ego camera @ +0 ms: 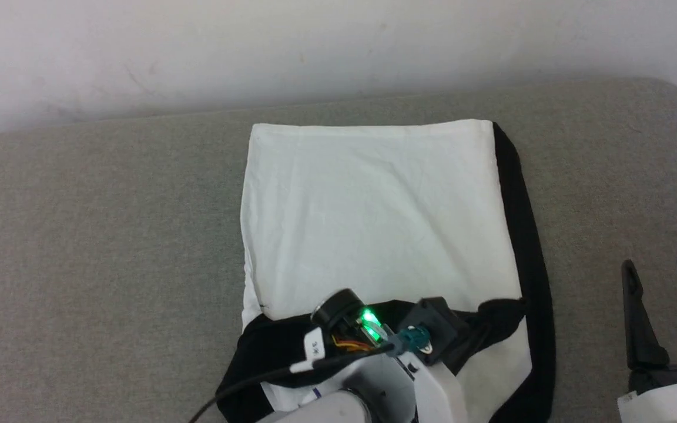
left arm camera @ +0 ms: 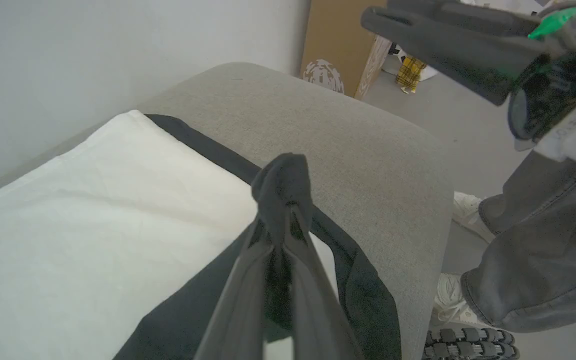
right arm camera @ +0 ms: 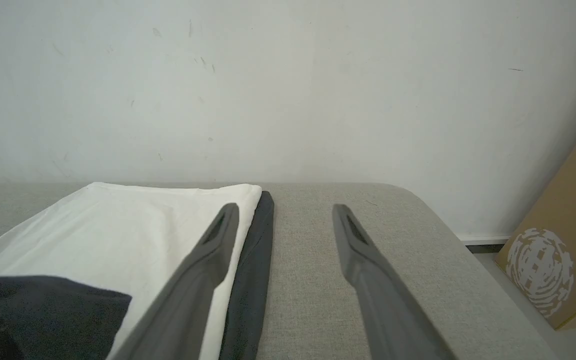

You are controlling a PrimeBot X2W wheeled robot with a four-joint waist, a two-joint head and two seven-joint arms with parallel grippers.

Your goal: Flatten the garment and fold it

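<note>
Black sleeve [left arm camera: 283,180] of the garment [ego camera: 374,217] pinched in left gripper [left arm camera: 282,227]; right gripper [ego camera: 662,270] splayed, empty.

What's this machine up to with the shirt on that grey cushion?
A two-armed robot is folding a white T-shirt with black trim, spread on the grey cushion. Its left gripper is shut on a black sleeve, holding it across the shirt's white body. Its right gripper hangs open over the cushion beside the shirt's right edge, holding nothing. A person's legs stand by the cushion's end.
</note>
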